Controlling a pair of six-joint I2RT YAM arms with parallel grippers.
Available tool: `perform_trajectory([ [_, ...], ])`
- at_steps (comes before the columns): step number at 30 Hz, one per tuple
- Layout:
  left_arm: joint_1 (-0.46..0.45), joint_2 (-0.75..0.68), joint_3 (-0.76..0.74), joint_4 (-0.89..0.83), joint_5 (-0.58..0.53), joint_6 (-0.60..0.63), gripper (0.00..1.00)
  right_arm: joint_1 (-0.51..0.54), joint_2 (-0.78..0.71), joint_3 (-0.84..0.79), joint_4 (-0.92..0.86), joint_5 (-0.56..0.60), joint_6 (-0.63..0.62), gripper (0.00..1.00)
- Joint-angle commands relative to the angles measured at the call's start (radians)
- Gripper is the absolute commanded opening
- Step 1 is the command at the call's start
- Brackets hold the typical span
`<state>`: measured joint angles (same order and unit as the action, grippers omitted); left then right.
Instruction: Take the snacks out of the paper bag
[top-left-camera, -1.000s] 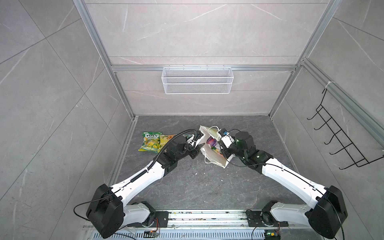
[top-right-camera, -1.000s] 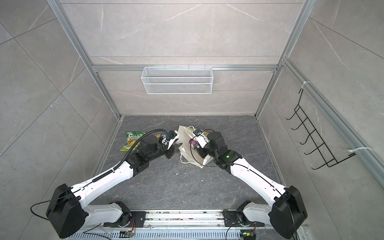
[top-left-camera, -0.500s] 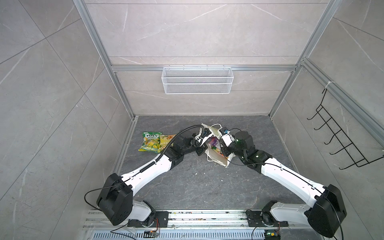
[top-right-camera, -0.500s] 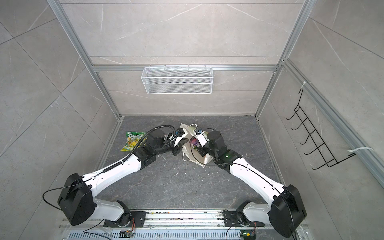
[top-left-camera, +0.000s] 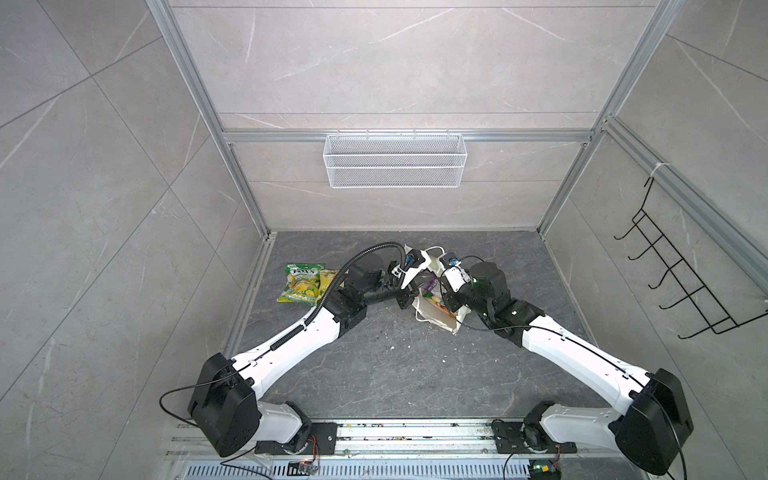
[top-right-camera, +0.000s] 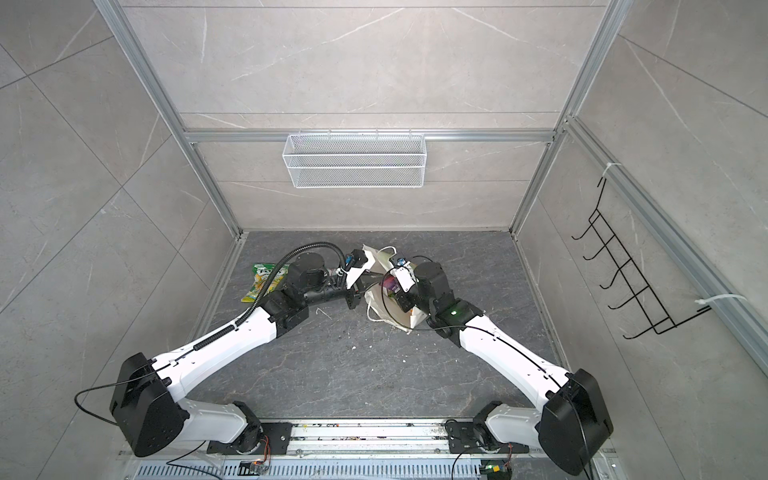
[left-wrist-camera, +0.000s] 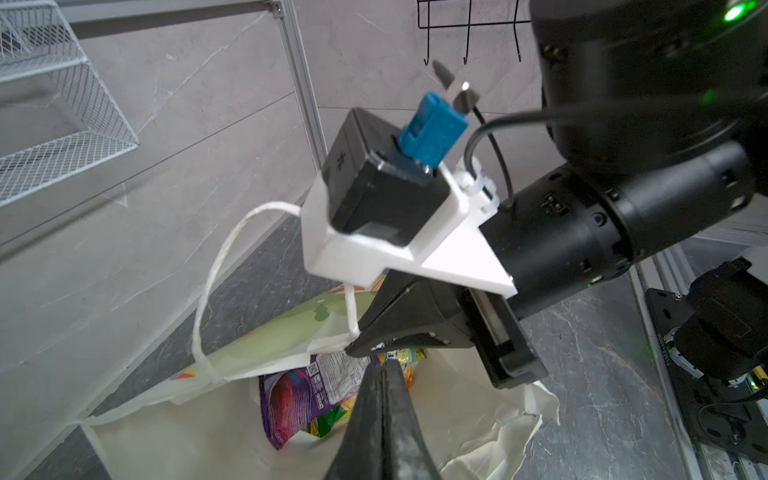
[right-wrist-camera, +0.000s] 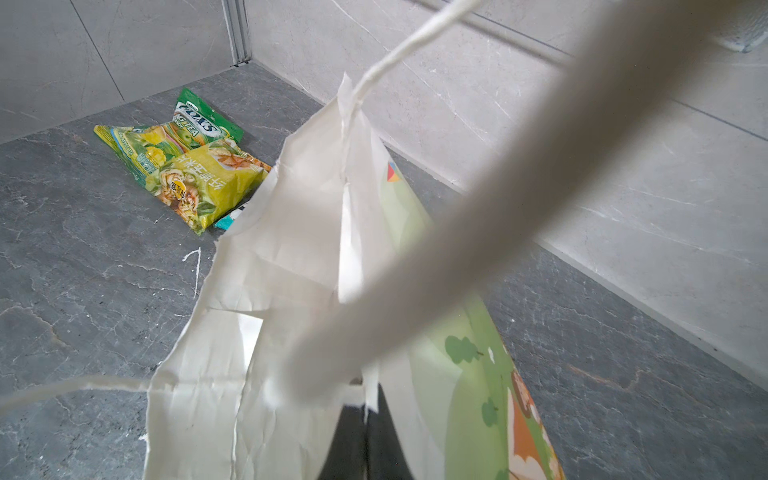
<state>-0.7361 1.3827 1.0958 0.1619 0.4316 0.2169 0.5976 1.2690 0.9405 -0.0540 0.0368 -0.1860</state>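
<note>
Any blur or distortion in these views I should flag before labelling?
Right wrist view: a white band, probably a handle cord near the lens, is fully defocused across the paper bag; the floor packets are sharp. Left wrist view: purple packet crisp. Both top views: even light, soft shadows, frame posts splaying outward from wide-angle perspective.

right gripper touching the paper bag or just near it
Touching. In the right wrist view the right gripper is shut on the paper bag, its wall pinched in the grip.
</note>
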Motion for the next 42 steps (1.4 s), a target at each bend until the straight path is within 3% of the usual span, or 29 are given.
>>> perform_trajectory([
  [1,-0.006,0.043,0.037,-0.012,0.034,-0.023,0.00,0.008,-0.007,0.008,0.015,0.021,0.020,0.00],
  [12,-0.005,0.145,-0.051,0.048,-0.075,0.010,0.00,0.008,-0.022,0.041,0.006,0.040,0.024,0.00],
  [17,-0.006,0.248,0.050,-0.075,-0.118,0.009,0.00,0.009,-0.034,0.052,0.011,0.003,0.008,0.00],
  [30,-0.005,0.347,0.034,-0.079,-0.177,0.001,0.00,0.008,-0.006,0.102,0.039,-0.032,-0.006,0.00],
  [42,-0.008,0.462,0.121,-0.091,-0.234,0.038,0.23,0.008,0.017,0.098,0.070,-0.043,-0.010,0.00],
])
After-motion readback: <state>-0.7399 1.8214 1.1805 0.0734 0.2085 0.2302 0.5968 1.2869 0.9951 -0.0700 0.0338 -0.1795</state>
